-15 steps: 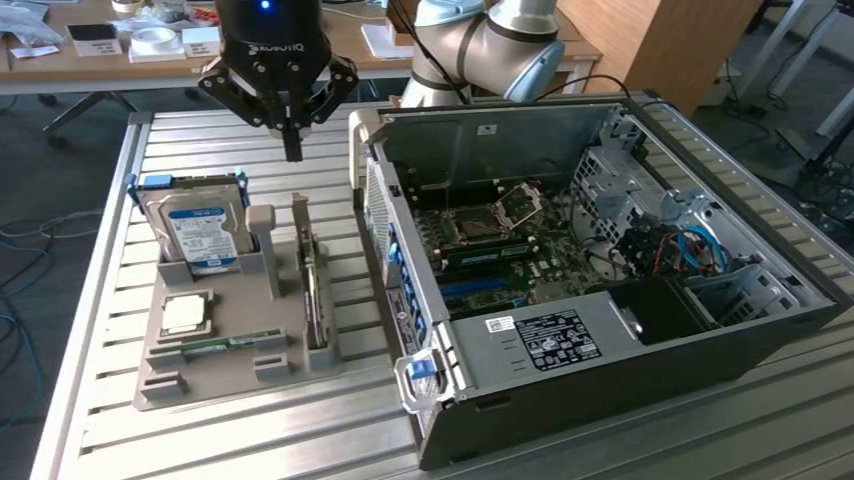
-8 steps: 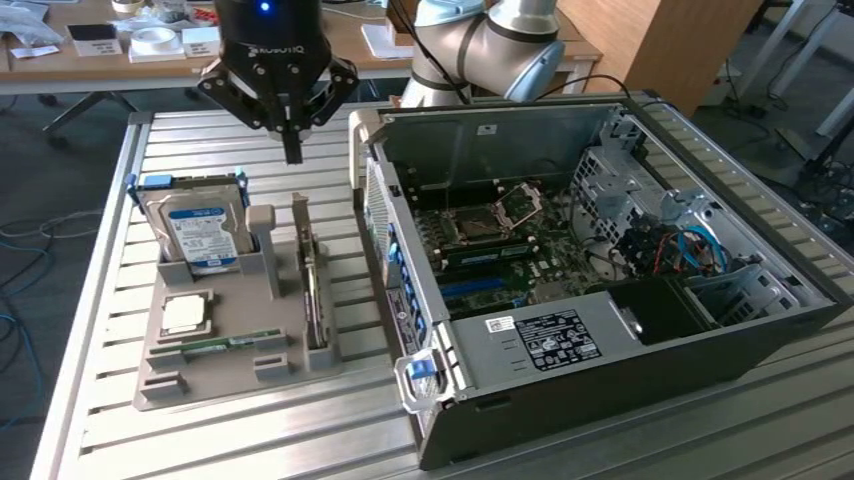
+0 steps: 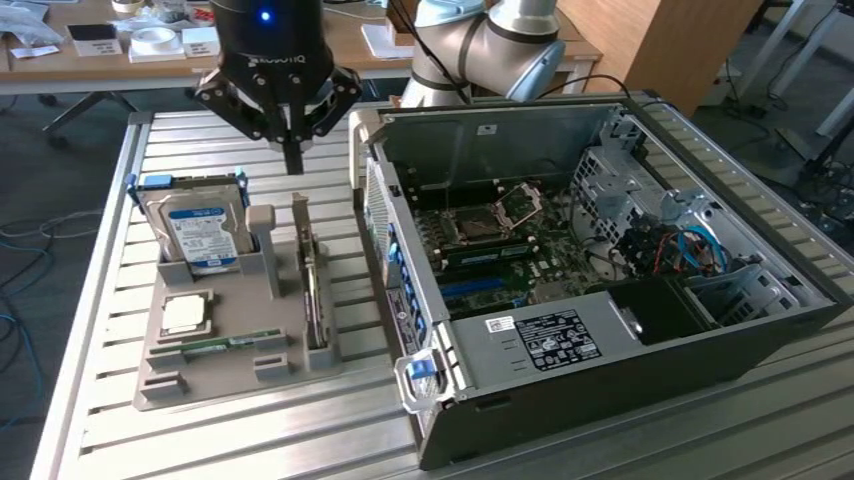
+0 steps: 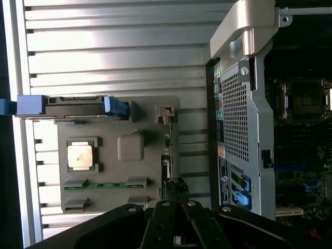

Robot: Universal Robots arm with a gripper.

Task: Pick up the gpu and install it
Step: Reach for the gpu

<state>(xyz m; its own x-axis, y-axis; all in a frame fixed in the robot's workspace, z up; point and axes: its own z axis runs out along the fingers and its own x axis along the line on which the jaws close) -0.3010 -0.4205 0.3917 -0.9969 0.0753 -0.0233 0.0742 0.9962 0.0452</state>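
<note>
The gpu [image 3: 310,285] is a thin dark card standing on edge in a slot along the grey holder tray [image 3: 234,375], on the side nearest the computer case. The wrist view has it edge-on as a narrow dark strip [image 4: 166,150]. My gripper [image 3: 292,158] hangs high above the card and clear of it. Its fingers meet in a single point, shut on nothing. In the wrist view the gripper [image 4: 174,189] sits over one end of the card.
The tray [image 4: 129,148] also holds an upright silver hard drive [image 3: 200,235], a CPU [image 3: 184,313] and a green RAM stick [image 3: 220,345]. The open computer case [image 3: 601,385] lies at the exterior view's right, its motherboard [image 3: 494,240] exposed. All rest on a slatted metal table [image 3: 160,440].
</note>
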